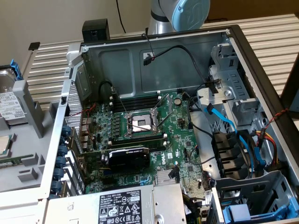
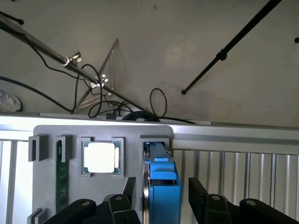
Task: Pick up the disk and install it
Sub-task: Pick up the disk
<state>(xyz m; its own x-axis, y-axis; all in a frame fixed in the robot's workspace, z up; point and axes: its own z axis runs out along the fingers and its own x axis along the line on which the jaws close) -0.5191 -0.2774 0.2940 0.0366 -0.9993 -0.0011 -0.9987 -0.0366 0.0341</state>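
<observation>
1. Because the gripper (image 2: 160,181) stands wide open astride the disk (image 2: 164,198), holding nothing, an off-centre close could tip it.
2. The disk stands on edge in a slot at the grey holder's (image 2: 51,133) edge; its smooth blue plastic may slip.
3. Loose cables (image 1: 224,123) in the open case (image 1: 154,60) could snag.
4. The slatted metal tabletop (image 2: 233,161) ends at a pale floor (image 2: 187,28) with stands (image 2: 233,43).

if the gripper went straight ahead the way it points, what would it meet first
Likely the disk, on edge in the grey holder, lined up between the gripper's open jaws; depth is unclear.
</observation>
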